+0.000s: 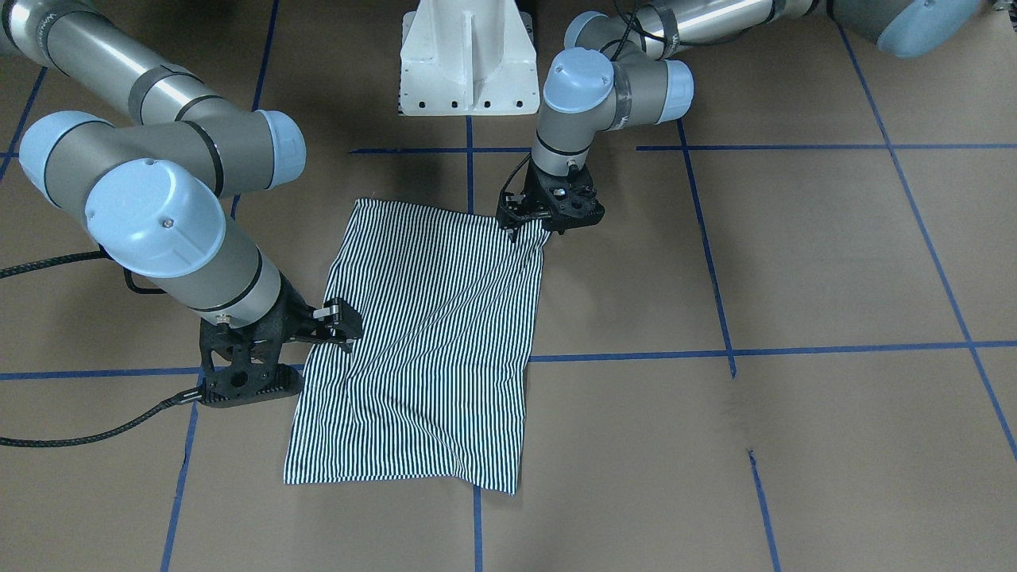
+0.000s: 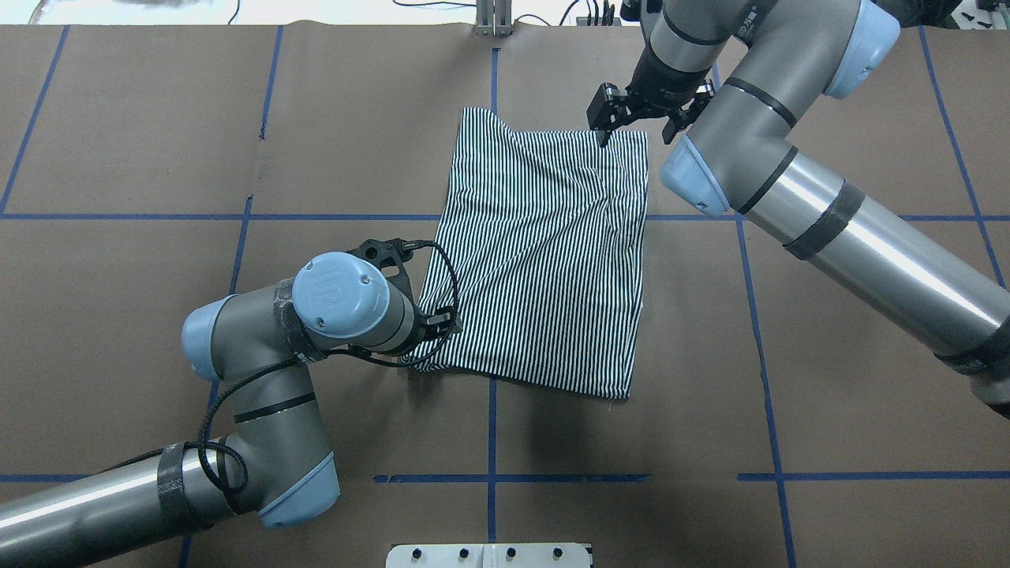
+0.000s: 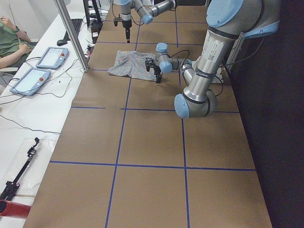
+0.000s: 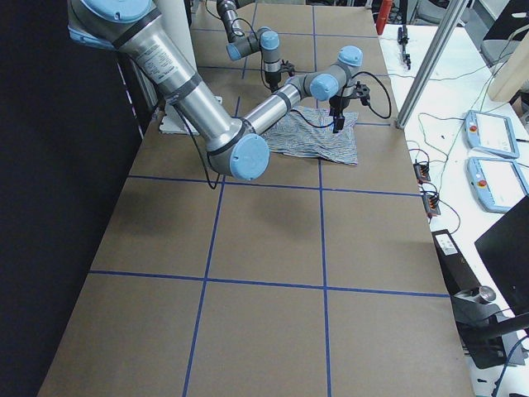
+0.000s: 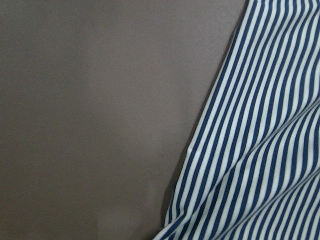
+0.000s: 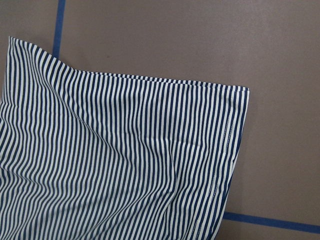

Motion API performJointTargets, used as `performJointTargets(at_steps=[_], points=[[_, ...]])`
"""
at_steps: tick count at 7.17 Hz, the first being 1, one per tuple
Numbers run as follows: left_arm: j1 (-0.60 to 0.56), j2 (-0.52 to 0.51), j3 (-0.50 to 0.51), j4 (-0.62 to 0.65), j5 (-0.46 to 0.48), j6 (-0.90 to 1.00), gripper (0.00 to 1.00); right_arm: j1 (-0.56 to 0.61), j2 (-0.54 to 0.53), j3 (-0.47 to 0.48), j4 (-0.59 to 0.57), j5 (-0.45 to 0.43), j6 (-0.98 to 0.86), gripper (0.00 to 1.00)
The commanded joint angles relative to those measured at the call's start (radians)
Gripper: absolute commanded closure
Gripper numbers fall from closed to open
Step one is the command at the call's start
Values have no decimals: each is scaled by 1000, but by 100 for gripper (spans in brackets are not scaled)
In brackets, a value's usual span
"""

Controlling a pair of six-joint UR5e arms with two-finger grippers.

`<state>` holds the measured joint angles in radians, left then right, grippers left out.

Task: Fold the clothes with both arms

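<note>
The striped polo shirt (image 2: 544,260) lies mid-tabletop (image 2: 828,379), already doubled into a rough rectangle. No collar or sleeves show, and diagonal wrinkles cross it. The left end effector (image 1: 539,229) sits low at the shirt's corner nearest the robot on its left side. Creases fan out from that corner, but the cloth is not being tugged there yet, as the gripper's fingers are still apart. The right end effector (image 2: 637,130) hangs above the diagonally opposite far corner with its fingers apart and nothing between them, and its wrist view looks down on that corner from some height. The two corners are probably targeted so both arms can carry the next fold across together.
</note>
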<state>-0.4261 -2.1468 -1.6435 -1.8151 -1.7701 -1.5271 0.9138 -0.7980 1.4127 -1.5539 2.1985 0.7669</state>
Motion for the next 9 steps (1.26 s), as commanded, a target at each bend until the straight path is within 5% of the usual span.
performJointTargets(at_steps=[1,2,4,6,9], points=[[1,-2,-5,0,-3,-4,74,2,-9,3,2,1,0,0],[3,-2,-5,-1,-5,-1,100,2,-12,8,2,1,0,0],[1,-2,-13,-6,-5,8,100,2,-21,18,2,1,0,0],[-2,24,-89,12,-5,12,100,-27,-103,139,2,1,102,0],[7,42,-200,166,-23,12,100,-226,-234,380,3,-47,684,0]])
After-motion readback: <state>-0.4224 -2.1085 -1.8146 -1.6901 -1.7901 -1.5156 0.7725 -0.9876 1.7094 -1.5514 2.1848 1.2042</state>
